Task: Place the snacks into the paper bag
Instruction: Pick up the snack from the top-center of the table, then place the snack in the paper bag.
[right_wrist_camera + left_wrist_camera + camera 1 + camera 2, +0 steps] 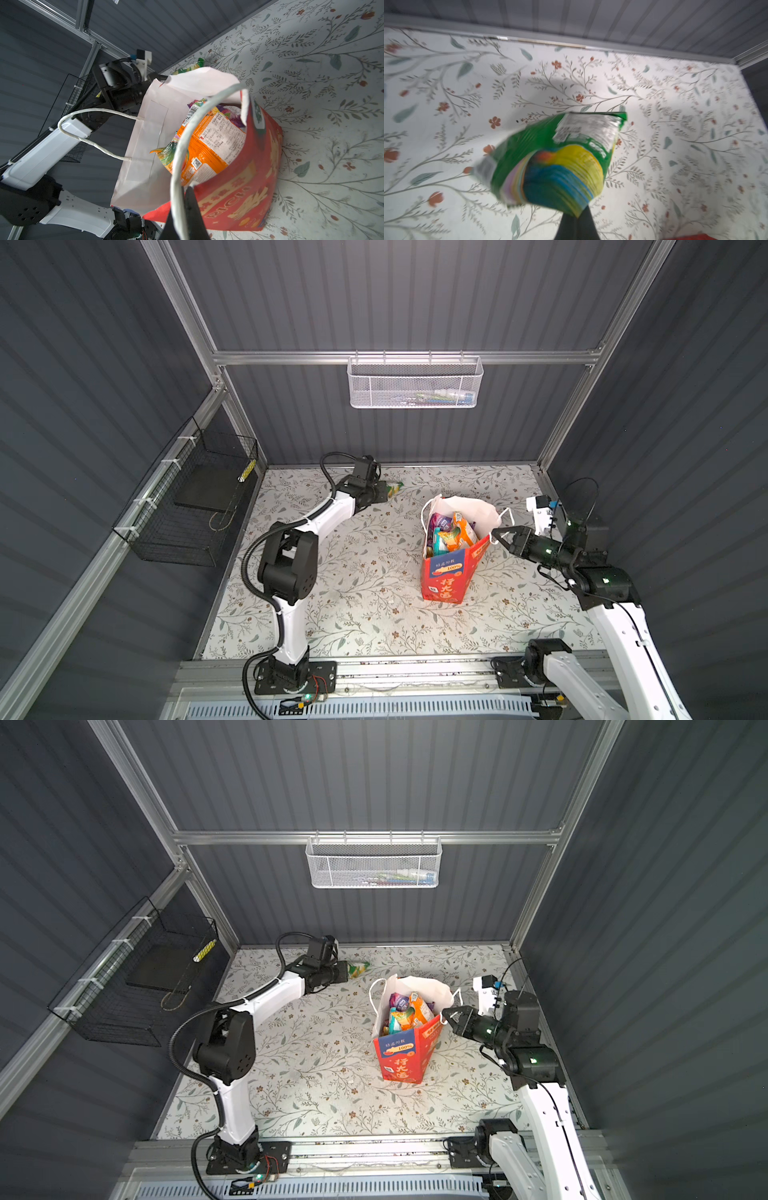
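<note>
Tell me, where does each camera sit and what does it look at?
Top views: high at the front, looking down on table, bag, left arm and right arm.
Left wrist: on the left arm, facing the back wall; left pincer holds a green packet.
Right wrist: on the right arm, peering into the bag; right pincer shut on its handle; left arm behind.
Shared: all views show the green packet.

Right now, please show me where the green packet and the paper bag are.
green packet (550, 158): left wrist view, on its printed face.
paper bag (445, 588): in a top view, on its red front wall.
</note>
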`<action>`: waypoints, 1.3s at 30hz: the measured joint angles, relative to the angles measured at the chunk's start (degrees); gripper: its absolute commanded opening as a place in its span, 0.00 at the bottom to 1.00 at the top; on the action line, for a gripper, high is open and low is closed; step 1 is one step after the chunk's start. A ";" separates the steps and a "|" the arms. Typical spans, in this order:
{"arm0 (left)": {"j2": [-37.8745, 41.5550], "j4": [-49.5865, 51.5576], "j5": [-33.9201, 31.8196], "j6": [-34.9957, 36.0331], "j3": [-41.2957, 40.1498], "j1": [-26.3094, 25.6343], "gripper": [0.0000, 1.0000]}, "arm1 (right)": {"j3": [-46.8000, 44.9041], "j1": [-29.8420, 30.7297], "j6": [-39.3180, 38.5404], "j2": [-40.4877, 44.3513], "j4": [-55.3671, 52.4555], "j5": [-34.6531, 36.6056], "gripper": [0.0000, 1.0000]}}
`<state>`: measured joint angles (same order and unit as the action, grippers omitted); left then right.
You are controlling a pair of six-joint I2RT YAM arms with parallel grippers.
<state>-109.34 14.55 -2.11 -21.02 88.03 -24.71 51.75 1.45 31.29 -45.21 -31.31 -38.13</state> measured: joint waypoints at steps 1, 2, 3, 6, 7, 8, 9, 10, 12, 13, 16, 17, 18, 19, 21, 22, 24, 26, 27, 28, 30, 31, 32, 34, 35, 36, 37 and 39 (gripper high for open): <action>2.60 -0.07 -0.39 -0.17 -1.36 0.00 0.00 | 0.00 0.00 0.02 0.02 0.02 -0.07 0.02; 4.85 -0.11 -0.81 -0.26 -2.60 0.00 0.00 | 0.00 0.00 0.13 0.02 0.04 -0.17 0.02; 6.97 -0.11 -1.22 -0.44 -3.78 0.00 0.00 | 0.00 0.00 0.20 0.02 0.07 -0.28 0.02; 13.97 -0.13 -2.43 -0.76 -8.70 0.00 0.00 | 0.00 0.00 0.26 0.02 0.22 -0.63 0.02; 16.22 0.26 -2.69 -0.90 -10.23 0.00 0.00 | 0.00 0.00 0.42 0.02 0.35 -0.76 0.02; 18.47 0.98 -2.93 -1.11 -11.56 0.00 0.00 | 0.00 0.00 0.50 0.02 0.44 -0.94 0.02; 20.22 1.68 -3.08 -1.27 -12.46 0.00 0.00 | 0.02 0.00 0.61 0.02 0.46 -1.01 0.02; 22.23 2.64 -3.15 -1.31 -13.16 0.00 0.00 | 0.02 0.00 0.68 0.04 0.46 -1.11 0.02; 26.05 4.11 -3.28 -1.66 -14.03 0.00 0.00 | 0.02 0.00 0.83 0.17 0.46 -1.14 0.02; 28.09 4.83 -3.30 -1.75 -14.27 0.00 0.00 | 0.02 0.00 0.96 0.31 0.50 -1.16 0.02; 34.14 7.02 -3.30 -1.99 -14.32 -0.26 0.00 | 0.02 0.00 1.66 0.92 1.38 -1.40 0.02; 36.35 7.69 -3.30 -2.12 -14.32 -0.39 0.00 | 0.02 0.00 1.88 1.09 1.70 -1.53 0.02; 37.88 8.37 -3.28 -2.12 -14.21 -0.50 0.00 | 0.02 0.00 2.14 1.29 2.03 -1.60 0.02; 39.63 9.35 -3.26 -2.12 -13.92 -0.59 0.00 | 0.02 0.00 2.36 1.38 2.43 -1.73 0.02; 42.14 11.54 -2.82 -2.14 -12.68 -0.76 0.00 | 0.02 0.00 2.84 1.55 3.21 -2.01 0.02; 43.06 12.59 -2.34 -2.12 -11.72 -0.76 0.00 | 0.02 0.00 3.04 1.62 3.56 -2.12 0.02; 44.19 14.86 -1.29 -2.14 -9.09 -0.85 0.00 | 0.02 0.00 3.26 1.77 4.11 -2.29 0.02; 44.50 16.44 -0.26 -2.16 -5.95 -1.14 0.00 | 0.02 0.00 3.45 2.10 4.42 -2.45 0.02; 44.52 17.03 0.33 -2.16 -4.24 -1.20 0.00 | 0.02 0.00 3.63 2.34 4.50 -2.54 0.02; 44.46 17.62 0.94 -2.19 -2.49 -1.42 0.00 | 0.02 0.00 3.69 2.58 4.61 -2.62 0.02; 44.09 18.23 2.38 -2.21 0.44 -2.32 0.00 | 0.02 0.00 3.96 3.06 4.76 -2.73 0.02; 43.69 18.64 2.99 -2.25 2.12 -3.28 0.00 | 0.02 0.00 4.11 3.23 4.79 -2.80 0.02; 43.23 18.99 3.23 -2.23 3.45 -4.28 0.00 | 0.02 0.00 4.26 3.34 4.79 -2.84 0.02; 41.70 19.63 3.80 -2.14 6.75 -7.43 0.00 | 0.02 0.00 4.33 3.43 4.81 -2.91 0.02; 41.05 19.78 4.15 -2.14 7.80 -8.55 0.00 | 0.02 0.00 4.35 3.30 4.83 -2.97 0.02; 40.22 19.98 4.90 -2.14 9.01 -9.62 0.00 | 0.02 0.00 4.39 3.10 4.92 -3.08 0.02; 39.26 20.24 5.97 -2.16 10.29 -10.60 0.00 | 0.02 0.00 4.48 2.84 5.09 -3.17 0.02; 37.44 20.37 7.67 -2.19 12.20 -11.91 0.00 | 0.02 0.00 4.55 2.34 5.33 -3.45 0.02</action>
<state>-71.90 34.92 5.56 -23.20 100.22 -36.62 51.77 1.45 35.83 -42.87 -25.98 -41.58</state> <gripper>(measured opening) 0.048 0.049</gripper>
